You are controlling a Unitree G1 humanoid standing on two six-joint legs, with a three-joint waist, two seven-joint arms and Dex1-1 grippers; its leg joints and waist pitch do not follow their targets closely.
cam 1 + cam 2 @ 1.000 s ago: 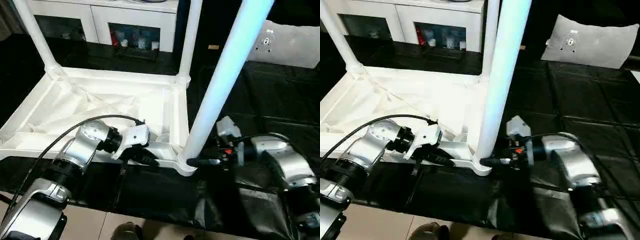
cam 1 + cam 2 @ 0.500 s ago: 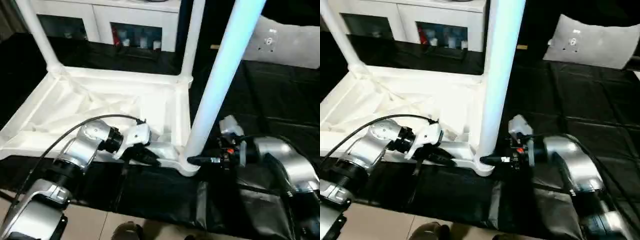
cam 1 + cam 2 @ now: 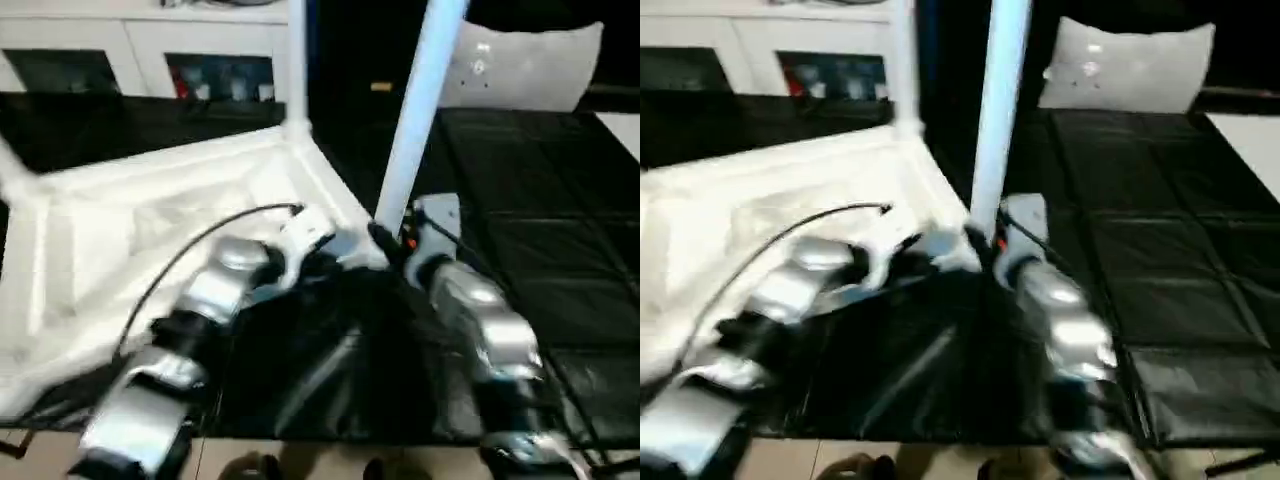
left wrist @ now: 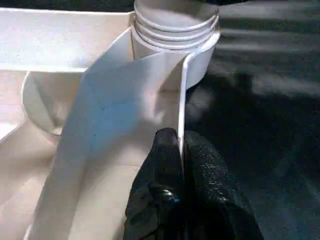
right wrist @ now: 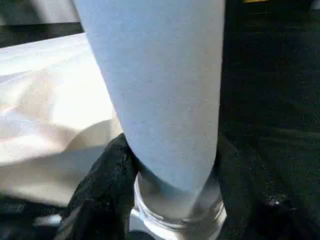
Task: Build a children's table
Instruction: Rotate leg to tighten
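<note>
The children's table lies upside down on the black mat, its white ribbed underside (image 3: 120, 230) facing up. One leg (image 3: 415, 110) stands in the near corner socket and another leg (image 3: 297, 60) rises from the far corner. My left gripper (image 4: 180, 137) is shut on the thin rim wall (image 4: 182, 90) of the top, just beside the near socket (image 4: 175, 25). My right gripper (image 5: 172, 165) is shut on the base of the near leg (image 5: 160, 90), with one black finger (image 5: 107, 170) on each side of it above the threaded collar.
The black mat (image 3: 560, 230) spreads to the right of the table. A white cabinet (image 3: 150, 50) stands at the back and a pale cushion-like bag (image 3: 520, 65) lies at the back right. Bare floor (image 3: 330, 462) shows past the mat's near edge.
The whole picture has swung and blurred, so the camera moved. Both grippers stay at the same near corner, the left on the rim and the right on the leg's base.
</note>
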